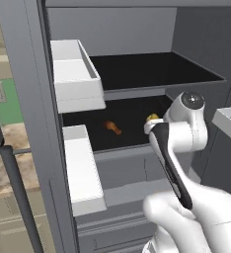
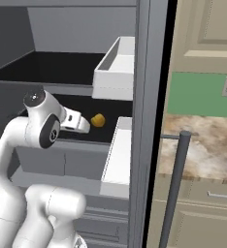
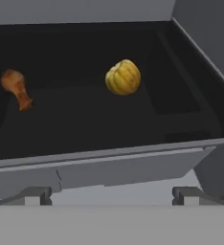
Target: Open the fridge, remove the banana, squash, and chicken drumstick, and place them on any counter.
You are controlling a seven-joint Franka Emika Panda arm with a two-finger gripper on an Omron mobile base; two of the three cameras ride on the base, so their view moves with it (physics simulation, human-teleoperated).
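Squash sat ahead of the wide, empty pincer, slightly right of its line, on the fridge's lower shelf.

Squash (image 3: pixel 123 76), round with no long axis to favour, rested mid-shelf; chicken drumstick (image 3: pixel 16 87) lay well apart to its left, thick end up-left, bone end toward lower right. Pincer (image 3: pixel 111 195) stood at the shelf's front lip, tips spread fully, touching nothing; a straight reach in would likely meet the squash first. Shelf dark and flat. Fridge (image 1: pixel 33 123) open, door bins either side; counter (image 2: pixel 202 140) lay off right, beyond the door.
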